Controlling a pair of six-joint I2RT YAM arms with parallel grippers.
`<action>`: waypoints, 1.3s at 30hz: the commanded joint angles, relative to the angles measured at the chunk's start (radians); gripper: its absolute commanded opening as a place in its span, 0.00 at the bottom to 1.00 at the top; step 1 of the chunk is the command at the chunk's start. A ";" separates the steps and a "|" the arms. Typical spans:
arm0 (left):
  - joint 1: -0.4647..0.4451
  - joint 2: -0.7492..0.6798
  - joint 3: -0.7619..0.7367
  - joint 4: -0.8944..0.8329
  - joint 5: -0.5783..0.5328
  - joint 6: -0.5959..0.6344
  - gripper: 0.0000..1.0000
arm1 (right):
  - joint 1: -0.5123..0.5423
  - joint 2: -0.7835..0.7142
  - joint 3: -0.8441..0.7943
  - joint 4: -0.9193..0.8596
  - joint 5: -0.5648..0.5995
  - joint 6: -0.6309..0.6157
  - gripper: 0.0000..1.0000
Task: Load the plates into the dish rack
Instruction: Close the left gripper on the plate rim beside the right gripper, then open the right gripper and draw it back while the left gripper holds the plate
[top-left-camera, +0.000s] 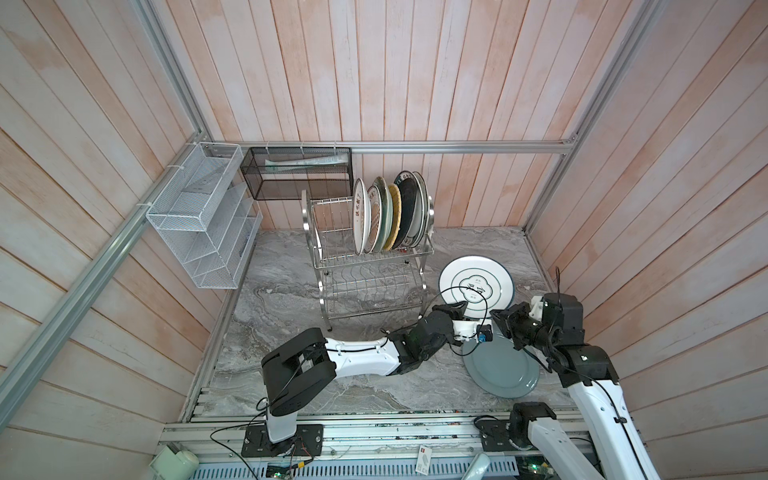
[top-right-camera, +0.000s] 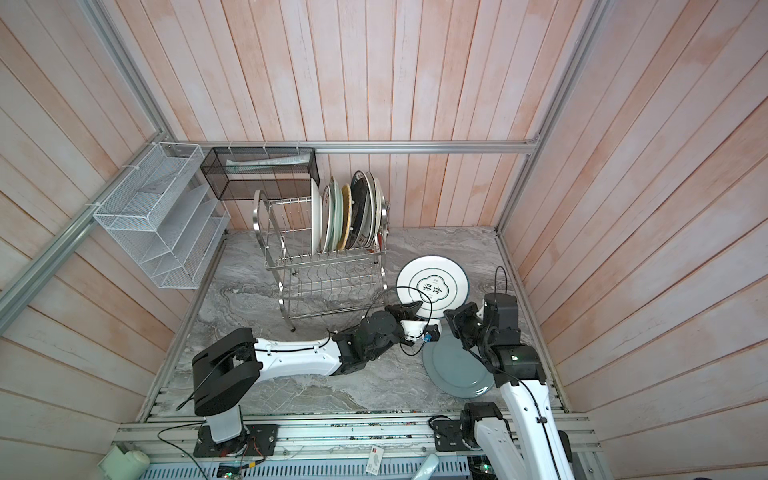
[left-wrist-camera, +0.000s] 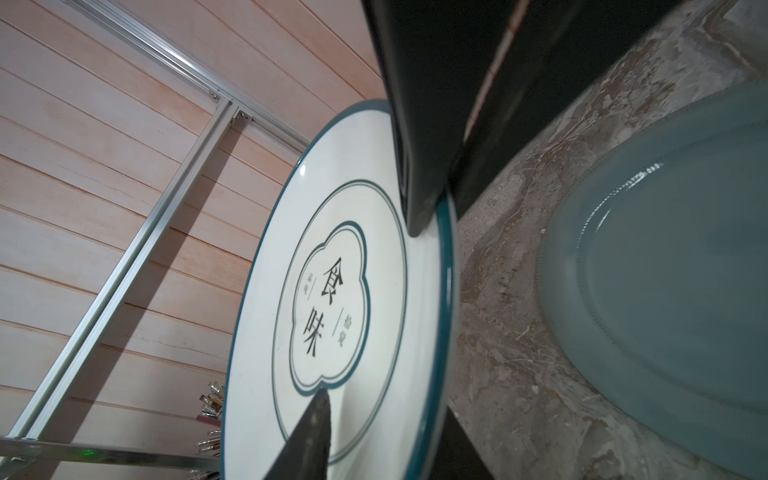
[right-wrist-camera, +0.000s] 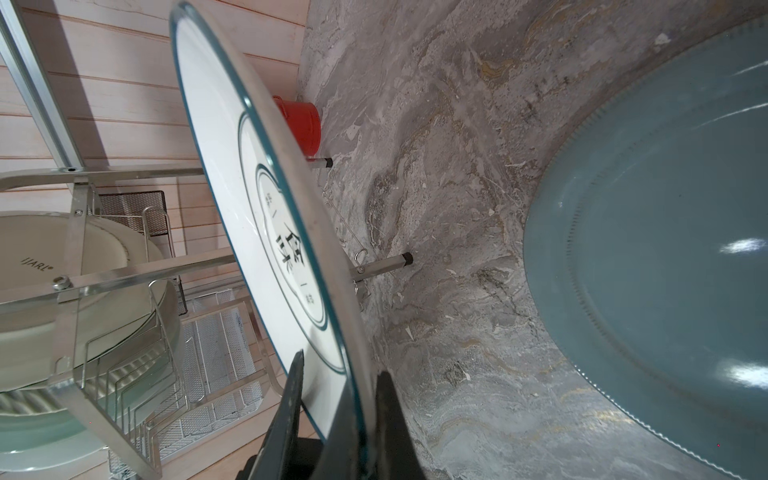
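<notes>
White, teal-rimmed plate (top-left-camera: 476, 279) stands tilted above the bench (top-left-camera: 291, 299), at four o'clock from the dish rack (top-left-camera: 374, 259). Right jaws are clamped on its rim; left jaws straddle the rim, whether gripping I cannot tell.

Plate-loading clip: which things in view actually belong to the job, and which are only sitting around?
Part of the job:
- dish rack
- racked plates, standing in its top tier
- white green-rimmed plate, tilted up on edge
- grey-blue plate, flat on the table

Just lying about:
- white mesh organiser
- black mesh basket
</notes>
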 joint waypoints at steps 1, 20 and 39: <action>0.004 0.038 0.029 0.004 -0.035 0.005 0.35 | 0.005 -0.019 -0.005 0.037 -0.044 0.012 0.00; -0.012 -0.076 -0.062 0.011 -0.049 -0.034 0.00 | 0.008 -0.044 -0.057 0.111 -0.049 -0.044 0.58; -0.136 -0.469 -0.265 -0.287 0.073 -0.348 0.00 | 0.006 0.082 0.033 0.322 0.010 -0.205 0.98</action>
